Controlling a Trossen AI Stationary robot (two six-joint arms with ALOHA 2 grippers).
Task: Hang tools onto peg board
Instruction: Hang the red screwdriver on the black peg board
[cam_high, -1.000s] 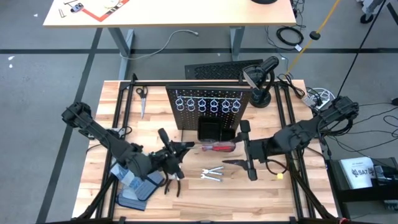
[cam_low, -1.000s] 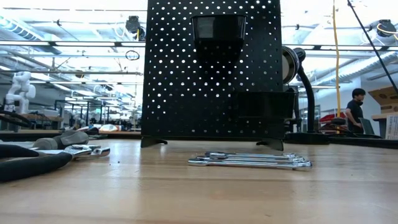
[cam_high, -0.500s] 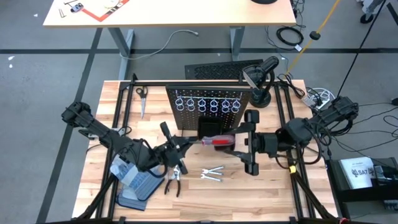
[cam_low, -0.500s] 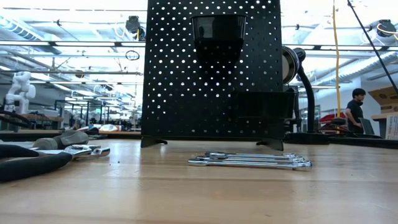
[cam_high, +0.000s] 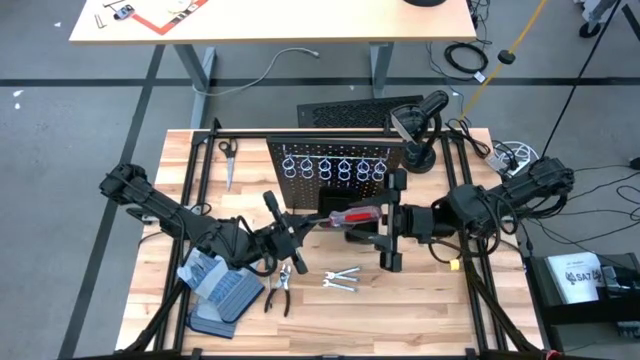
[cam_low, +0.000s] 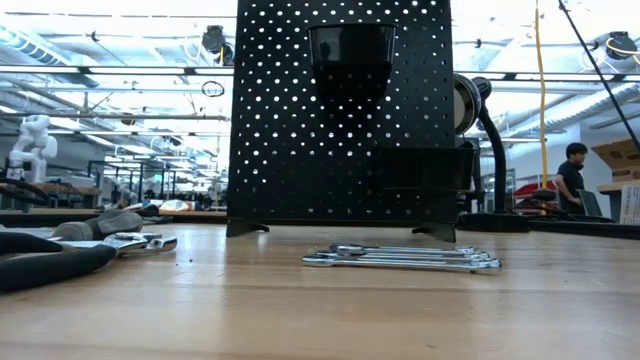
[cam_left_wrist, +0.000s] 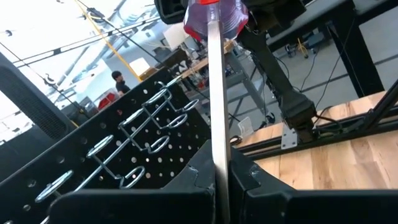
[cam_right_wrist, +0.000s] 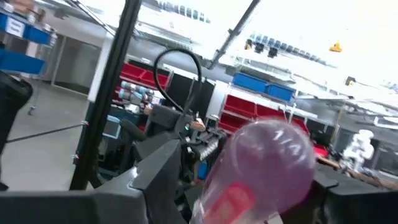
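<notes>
The red-handled screwdriver (cam_high: 352, 216) hangs in the air in front of the peg board (cam_high: 335, 168), roughly level, handle toward the table's right. My left gripper (cam_high: 298, 238) is shut on its shaft. My right gripper (cam_high: 374, 228) stands open with the handle (cam_right_wrist: 261, 168) between its fingers. A gap shows beside one finger, and I cannot tell if the other touches. The silver wrenches (cam_high: 340, 279) and the pliers (cam_high: 278, 296) lie flat on the table. My left gripper pinches the screwdriver's bare metal shaft (cam_left_wrist: 217, 146) between its two fingers, at the end away from the handle. The fingers come level from the table's left and lie along the shaft. The screwdriver sticks straight out beyond them, lifted clear of the table.
The peg board's silver rings (cam_high: 335, 166) and black bin (cam_high: 340, 205) are just beyond the screwdriver. Blue-grey gloves (cam_high: 215, 288) lie at the near left, scissors (cam_high: 228, 160) at the far left, and a black stand (cam_high: 420, 130) beside the board. Black frame rails border the table.
My left gripper has swung toward the table's far edge and a little right, carrying the screwdriver closer to the peg board. My right gripper has risen, tipped its fingers upward and moved a little toward the table's far edge.
</notes>
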